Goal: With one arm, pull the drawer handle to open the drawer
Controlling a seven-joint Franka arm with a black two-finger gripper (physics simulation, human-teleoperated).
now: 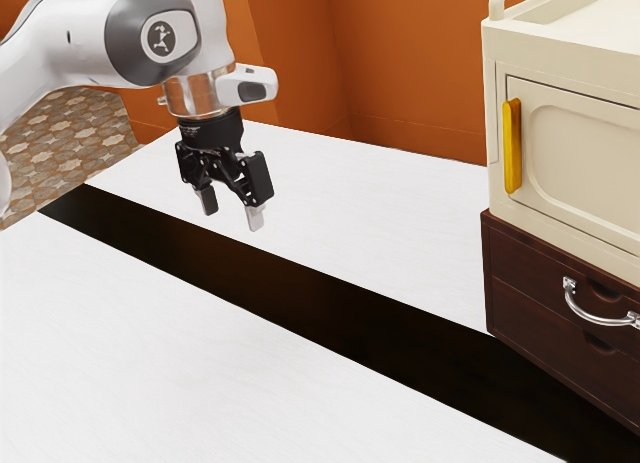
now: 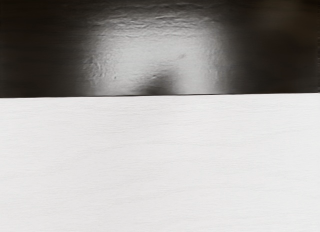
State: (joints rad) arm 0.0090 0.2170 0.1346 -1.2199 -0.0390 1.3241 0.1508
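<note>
My gripper hangs above the table in the exterior view, pointing down, its two fingers apart with nothing between them. Far from it, at the exterior view's right, stands a dark brown wooden drawer unit. A curved silver handle is fixed to its front, its far end at the picture's edge. The drawer fronts look flush with the unit. A wide gap separates the gripper from the handle.
A cream cabinet with a yellow handle rests on the drawer unit. The white table has a glossy dark strip running across it; the wrist view shows white surface beside dark strip.
</note>
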